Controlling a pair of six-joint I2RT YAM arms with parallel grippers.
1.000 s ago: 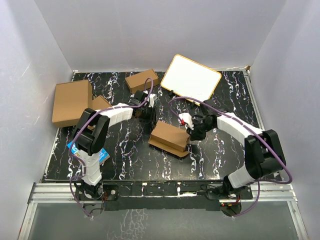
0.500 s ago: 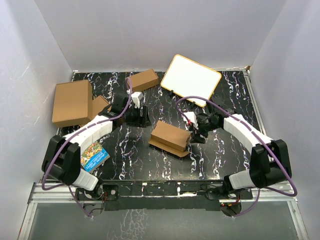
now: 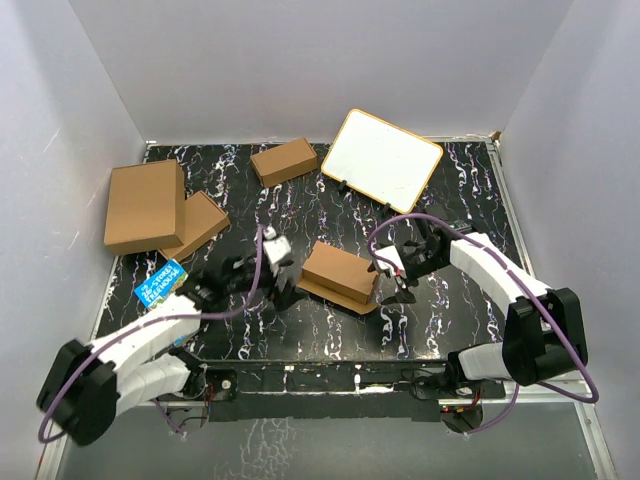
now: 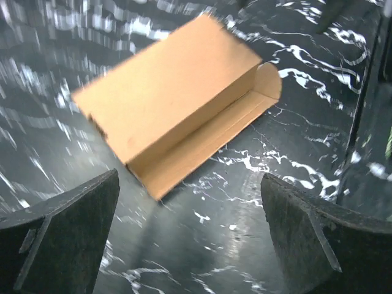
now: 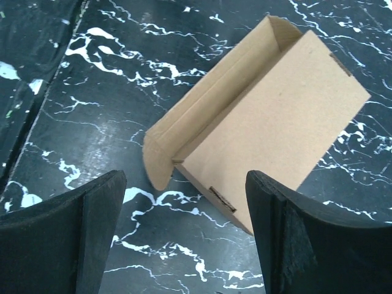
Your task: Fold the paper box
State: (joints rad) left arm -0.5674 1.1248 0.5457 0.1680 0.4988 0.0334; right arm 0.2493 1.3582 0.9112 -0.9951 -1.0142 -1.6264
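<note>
Top external: paper box (image 3: 340, 270) centre; big carton (image 3: 145, 205) left, white board (image 3: 382, 160) behind.

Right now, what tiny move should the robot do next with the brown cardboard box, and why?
Probably bring the right arm in to lift the long flap of the plain brown cardboard box: that flap lies open on the black marbled table, and the arm's jaws stand open, empty.

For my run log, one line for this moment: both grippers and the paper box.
left gripper: open, empty | right gripper: open, empty | paper box: on table between them, untouched, one flap out
</note>
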